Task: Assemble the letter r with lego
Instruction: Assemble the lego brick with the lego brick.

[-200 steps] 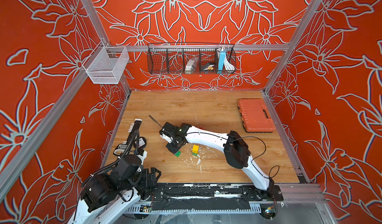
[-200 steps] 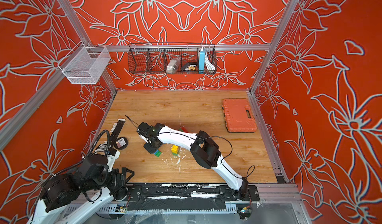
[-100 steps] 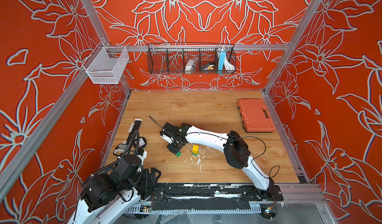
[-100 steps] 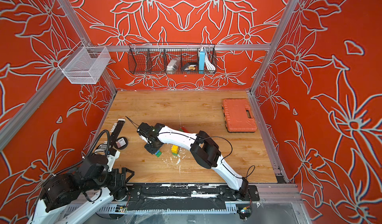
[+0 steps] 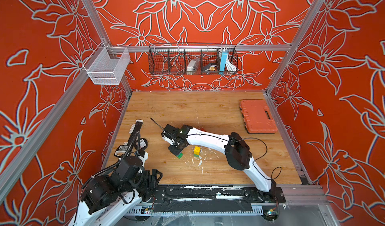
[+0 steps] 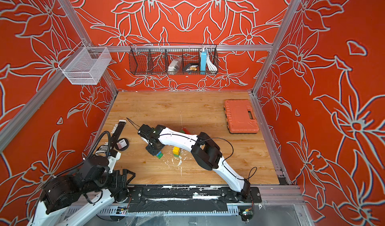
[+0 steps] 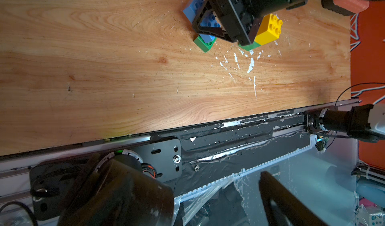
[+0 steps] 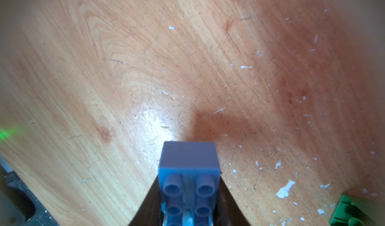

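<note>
Clamping a blue brick point(image 8: 188, 164), the right claw point(image 5: 176, 151) sits beside a green brick point(image 7: 204, 44)

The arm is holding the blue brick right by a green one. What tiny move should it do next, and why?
Probably press the blue brick straight down onto the green brick. The right gripper is shut on it, and one end seems to sit over that green brick; whether the studs have locked cannot be seen.

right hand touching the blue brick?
Touching. The right wrist view shows the right hand clamped against both sides of the blue brick, no gap either side.
</note>
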Controlling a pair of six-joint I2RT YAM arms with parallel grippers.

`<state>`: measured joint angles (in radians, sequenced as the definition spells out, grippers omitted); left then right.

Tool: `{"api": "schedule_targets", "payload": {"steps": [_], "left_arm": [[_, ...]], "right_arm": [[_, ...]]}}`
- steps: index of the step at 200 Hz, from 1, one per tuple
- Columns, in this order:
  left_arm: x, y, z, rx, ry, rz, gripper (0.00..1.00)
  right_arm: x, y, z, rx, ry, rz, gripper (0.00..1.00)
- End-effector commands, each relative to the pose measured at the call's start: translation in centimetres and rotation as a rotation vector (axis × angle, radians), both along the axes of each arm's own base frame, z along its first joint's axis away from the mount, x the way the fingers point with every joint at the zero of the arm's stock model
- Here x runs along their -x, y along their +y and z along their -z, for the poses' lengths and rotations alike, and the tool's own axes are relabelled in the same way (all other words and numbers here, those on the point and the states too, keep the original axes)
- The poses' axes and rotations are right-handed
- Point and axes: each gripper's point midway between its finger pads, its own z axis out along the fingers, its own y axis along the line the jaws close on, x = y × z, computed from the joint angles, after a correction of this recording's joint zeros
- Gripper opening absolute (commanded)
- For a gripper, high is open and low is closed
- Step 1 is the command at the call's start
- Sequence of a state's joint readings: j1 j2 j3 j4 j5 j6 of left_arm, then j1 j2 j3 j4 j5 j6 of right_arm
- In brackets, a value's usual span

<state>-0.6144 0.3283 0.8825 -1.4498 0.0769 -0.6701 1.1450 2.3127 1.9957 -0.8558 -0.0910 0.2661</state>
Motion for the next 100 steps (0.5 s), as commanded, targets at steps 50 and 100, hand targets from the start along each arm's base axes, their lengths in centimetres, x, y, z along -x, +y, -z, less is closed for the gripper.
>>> {"api": "schedule_targets", "payload": {"steps": [50,100], "left_arm": [[0.1,0.0,0.2,0.003,-0.009,0.006,0.95],[0.1,0.0,0.1,0.004,-0.011,0.005,0.95]], "right_arm": [[-0.3,-1.4,4.3,0.081,-0.013,0.103,0.00],[0.0,-2.8,7.0,0.154,0.005,0.154,0.00]]}}
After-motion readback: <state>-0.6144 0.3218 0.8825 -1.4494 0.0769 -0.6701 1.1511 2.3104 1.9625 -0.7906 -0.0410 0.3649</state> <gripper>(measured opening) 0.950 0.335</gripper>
